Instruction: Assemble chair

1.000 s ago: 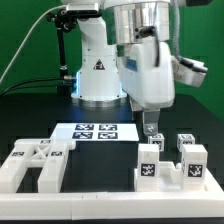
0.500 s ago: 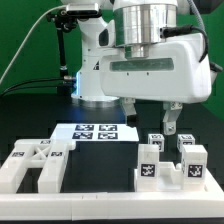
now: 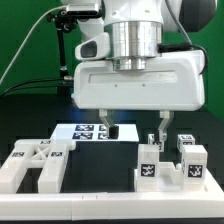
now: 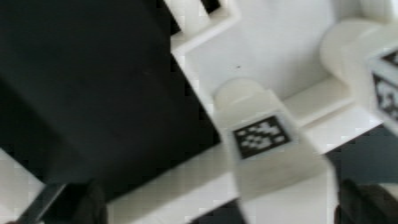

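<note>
Gripper (image 3: 133,124) just spun round, now broadside to cam, jaws wide open & empty, hovering above chair parts (image 3: 166,162) on exterior view's right. Prob lining up a grab.

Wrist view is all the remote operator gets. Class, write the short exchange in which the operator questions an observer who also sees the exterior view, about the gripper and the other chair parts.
Operator: I see a tagged white bar beneath me. Is the gripper holding anything?
Observer: No. The gripper hangs wide open above the table, with nothing between its fingers.
Operator: Where are the other chair parts?
Observer: One group of white parts lies at the exterior view's left; the tagged blocks stand at its right, near the gripper.
</note>
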{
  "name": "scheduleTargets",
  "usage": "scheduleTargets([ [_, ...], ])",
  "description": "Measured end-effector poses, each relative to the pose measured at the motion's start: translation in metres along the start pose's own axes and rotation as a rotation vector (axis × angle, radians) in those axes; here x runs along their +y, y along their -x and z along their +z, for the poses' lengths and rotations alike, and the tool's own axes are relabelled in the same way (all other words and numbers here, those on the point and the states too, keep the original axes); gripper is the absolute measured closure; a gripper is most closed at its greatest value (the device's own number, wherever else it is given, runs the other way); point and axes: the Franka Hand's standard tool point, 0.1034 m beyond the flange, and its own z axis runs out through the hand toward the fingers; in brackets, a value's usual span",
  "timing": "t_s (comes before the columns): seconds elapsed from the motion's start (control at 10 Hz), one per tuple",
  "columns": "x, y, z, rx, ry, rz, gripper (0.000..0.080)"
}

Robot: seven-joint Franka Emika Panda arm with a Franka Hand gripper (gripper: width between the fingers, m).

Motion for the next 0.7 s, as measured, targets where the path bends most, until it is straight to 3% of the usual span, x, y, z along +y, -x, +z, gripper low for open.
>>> scheduleTargets([
  [0.1, -0.004, 0.007, 0.004, 0.042, 0.000, -0.071, 0.0151],
  [0.4, 0.000, 0.004, 0.005, 0.048, 0.009, -0.257, 0.0151],
  [0.7, 0.025, 0.000, 0.022, 0.144, 0.031, -0.428, 0.0151],
])
